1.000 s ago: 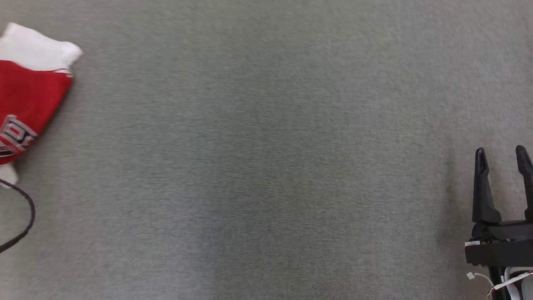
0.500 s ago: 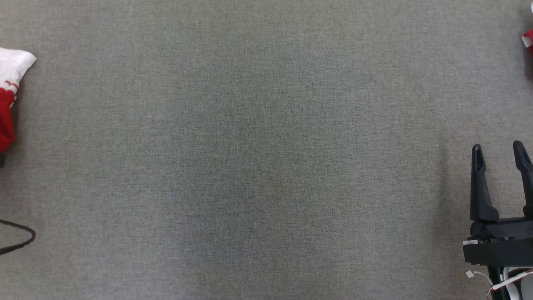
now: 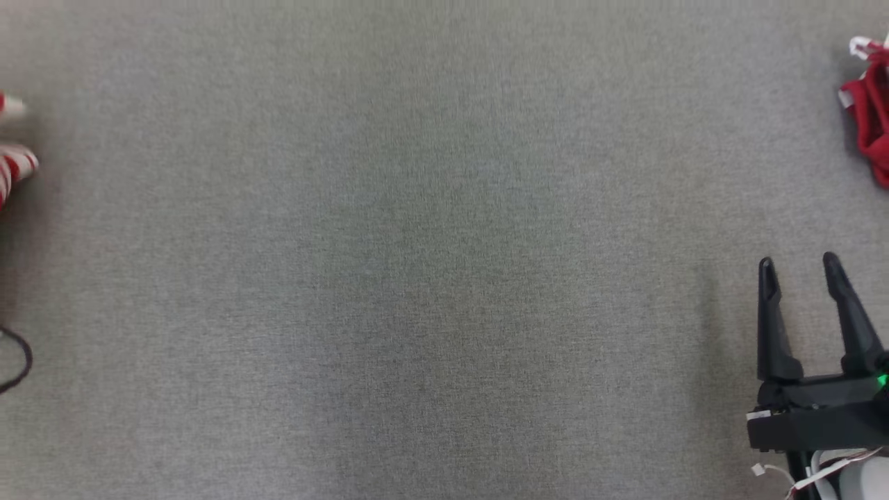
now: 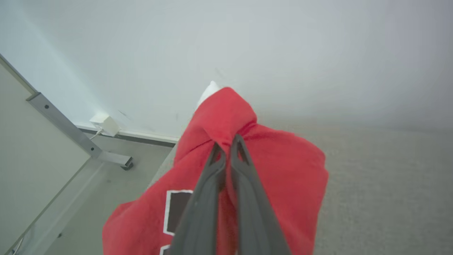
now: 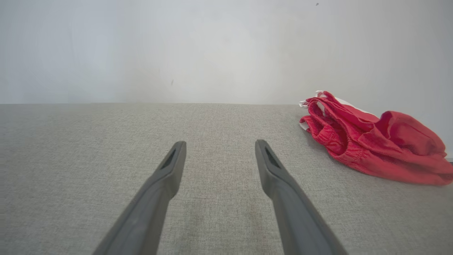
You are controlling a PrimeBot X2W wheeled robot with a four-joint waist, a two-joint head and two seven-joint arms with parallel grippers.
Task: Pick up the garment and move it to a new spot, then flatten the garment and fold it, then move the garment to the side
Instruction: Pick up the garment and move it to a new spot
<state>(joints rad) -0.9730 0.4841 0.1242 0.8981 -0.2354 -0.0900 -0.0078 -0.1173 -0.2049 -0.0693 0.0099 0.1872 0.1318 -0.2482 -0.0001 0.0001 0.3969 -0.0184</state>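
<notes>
The garment (image 4: 283, 170) is red with a white-edged dark letter and a white part at its top. My left gripper (image 4: 228, 143) is shut on a bunched fold of it, and the cloth hangs around the fingers above the grey table. In the head view only a red-and-white scrap of the garment (image 3: 14, 167) shows at the left edge. My right gripper (image 3: 798, 262) stands open at the lower right with nothing between its fingers. It hovers low over the bare cloth surface (image 5: 220, 144).
A second, crumpled red piece of clothing (image 3: 871, 118) lies at the table's far right (image 5: 371, 141). A dark cable loop (image 3: 17, 361) shows at the left edge. The grey table (image 3: 417, 278) is wide; beyond its left edge are the floor, a metal frame leg (image 4: 78, 138) and a white wall.
The head camera has turned right: the garment has slid almost out at the left edge and the other red clothing has come in at the right. My left gripper has shut on the garment.
</notes>
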